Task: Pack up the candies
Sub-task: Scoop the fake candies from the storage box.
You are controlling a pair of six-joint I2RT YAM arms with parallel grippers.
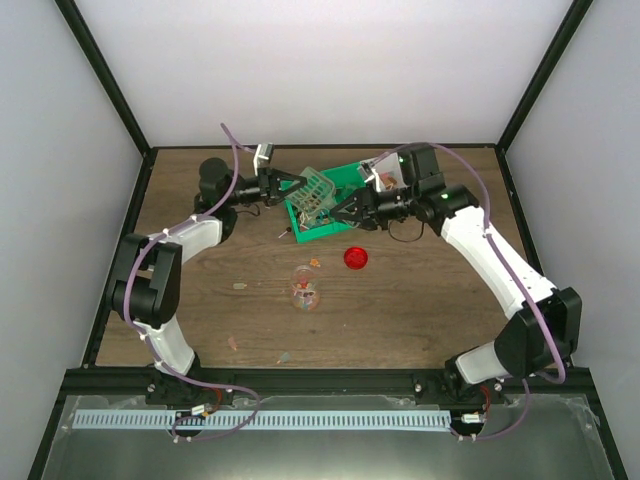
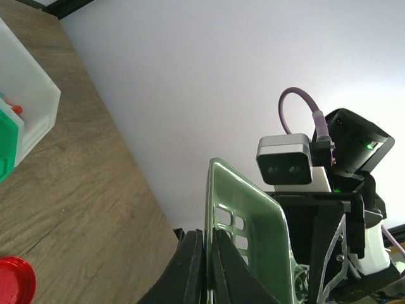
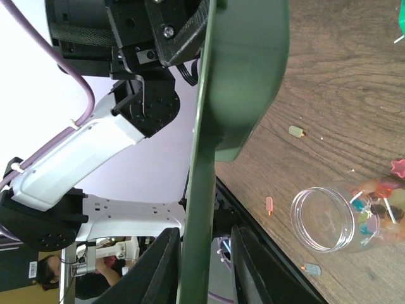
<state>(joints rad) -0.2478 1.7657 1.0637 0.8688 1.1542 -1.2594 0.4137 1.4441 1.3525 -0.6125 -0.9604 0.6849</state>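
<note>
Far middle of table (image 1: 420,320): pale green slotted scoop (image 1: 313,190), held up off the wood between the two arms, over the green tray (image 1: 320,232).
Left gripper (image 2: 207,244): clamped tight on the scoop's rim, no gap showing; by my reading it carries the scoop alone.
Right gripper (image 3: 205,240): fingers straddle the scoop's opposite edge, slightly parted, with a sliver of gap on one side; not a firm hold, more likely steadying it.
Jar (image 3: 323,218): clear, lid off, near the middle of the table, mouth free to take a pour.
Candies (image 3: 374,201): a small heap inside the jar; several more lie loose on the wood nearer the arm bases; any in the scoop cannot be made out.
Red lid (image 1: 356,258): flat on the table just right of the jar, apparently set aside so filling can go on.
</note>
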